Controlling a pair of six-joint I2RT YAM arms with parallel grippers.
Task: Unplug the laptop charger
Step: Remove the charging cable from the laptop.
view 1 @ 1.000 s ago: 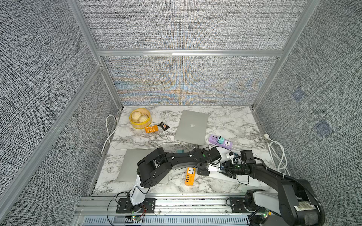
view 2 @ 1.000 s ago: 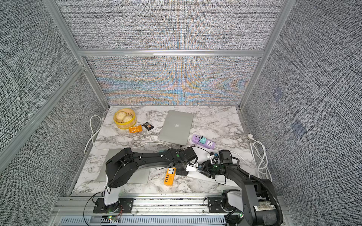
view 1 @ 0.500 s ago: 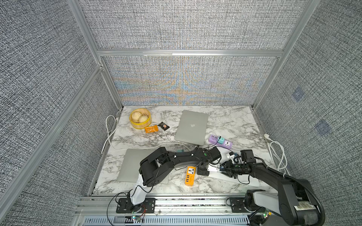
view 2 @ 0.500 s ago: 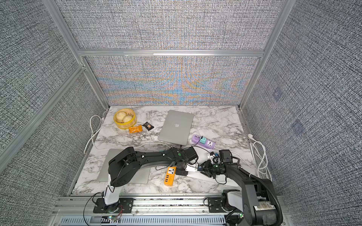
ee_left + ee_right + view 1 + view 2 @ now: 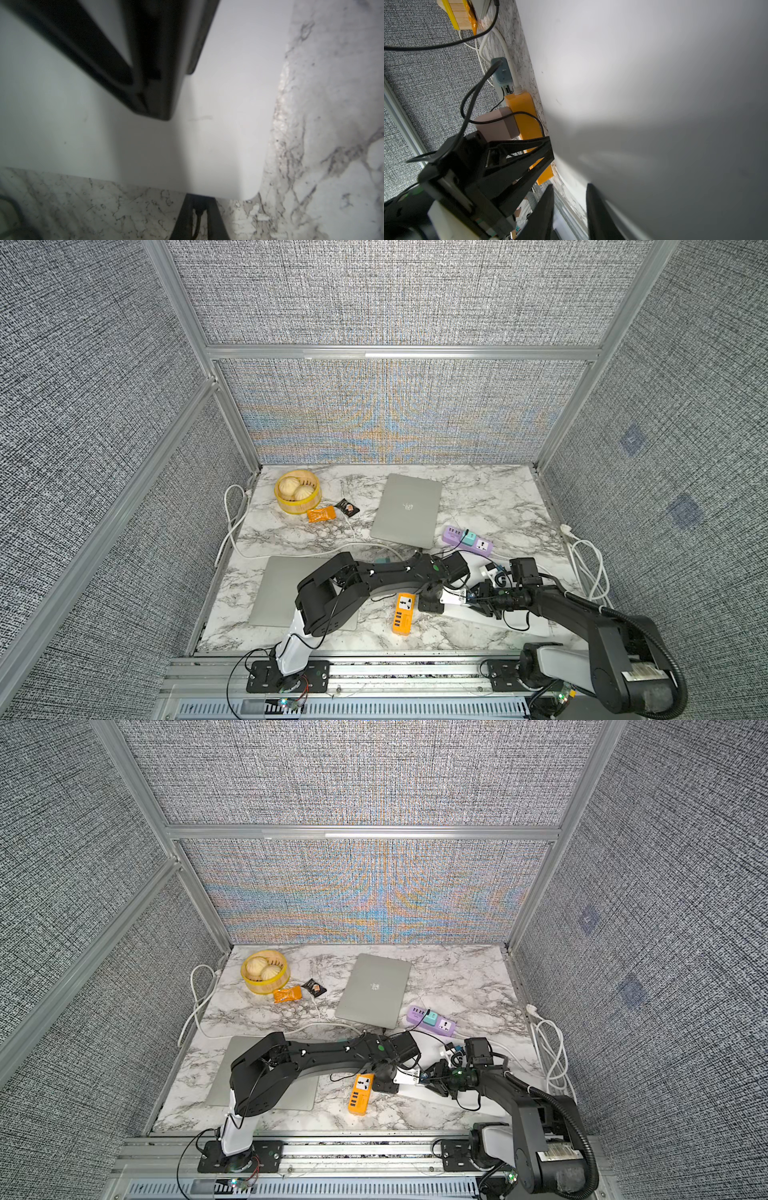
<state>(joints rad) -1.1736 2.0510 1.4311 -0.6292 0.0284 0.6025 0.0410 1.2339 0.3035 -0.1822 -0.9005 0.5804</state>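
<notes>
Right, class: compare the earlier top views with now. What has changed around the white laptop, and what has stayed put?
The left gripper closed on the black charger plug at the edge of the flat white laptop. The right gripper and the rectangular orange power strip stayed where they were.

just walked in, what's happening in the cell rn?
Both arms are working at the white laptop near the front of the table, beside the orange power strip. The left gripper is shut on the black charger plug at the laptop's edge. The plug looks seated, not yet pulled out. The right gripper sits at the same laptop; whether it is pinching the edge to steady it isn't clear.
</notes>
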